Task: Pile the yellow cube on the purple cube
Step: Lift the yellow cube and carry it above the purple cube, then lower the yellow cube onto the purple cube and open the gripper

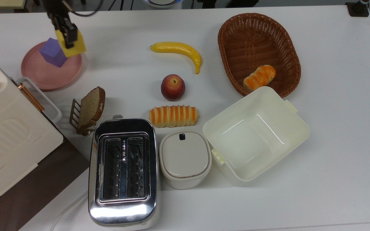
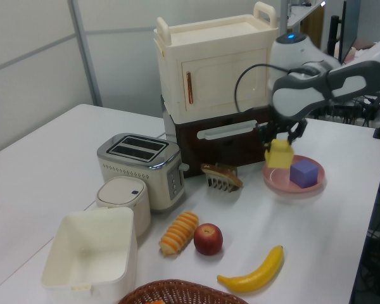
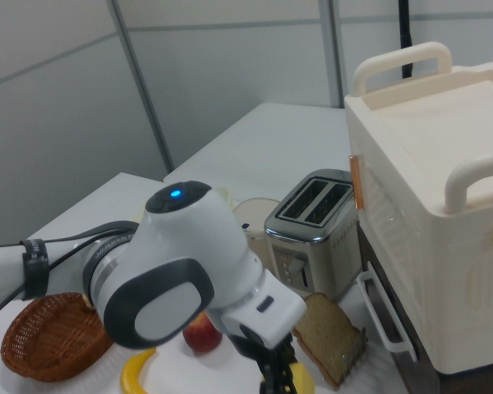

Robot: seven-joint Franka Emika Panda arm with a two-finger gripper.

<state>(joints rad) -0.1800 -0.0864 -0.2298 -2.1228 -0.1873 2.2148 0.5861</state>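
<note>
The yellow cube (image 1: pixel 73 46) hangs in the air, and my gripper (image 1: pixel 69 38) is shut on it from above. In the top view it overlaps the right edge of the purple cube (image 1: pixel 53 53), which rests on a pink plate (image 1: pixel 43 76) at the table's far left. In the left view the yellow cube (image 2: pixel 279 154) is held by the gripper (image 2: pixel 280 144) above the plate (image 2: pixel 277 182), just left of and higher than the purple cube (image 2: pixel 304 173). The two cubes are apart.
A banana (image 1: pixel 178 50), an apple (image 1: pixel 172 87) and a striped bread roll (image 1: pixel 173 116) lie mid-table. A wicker basket (image 1: pixel 228 25) sits at the right, an open white box (image 1: pixel 300 128) below it. A toaster (image 1: pixel 122 205), lidded pot (image 1: pixel 185 158), toast rack (image 1: pixel 88 110) and cream cabinet (image 1: pixel 8 128) stand toward the left.
</note>
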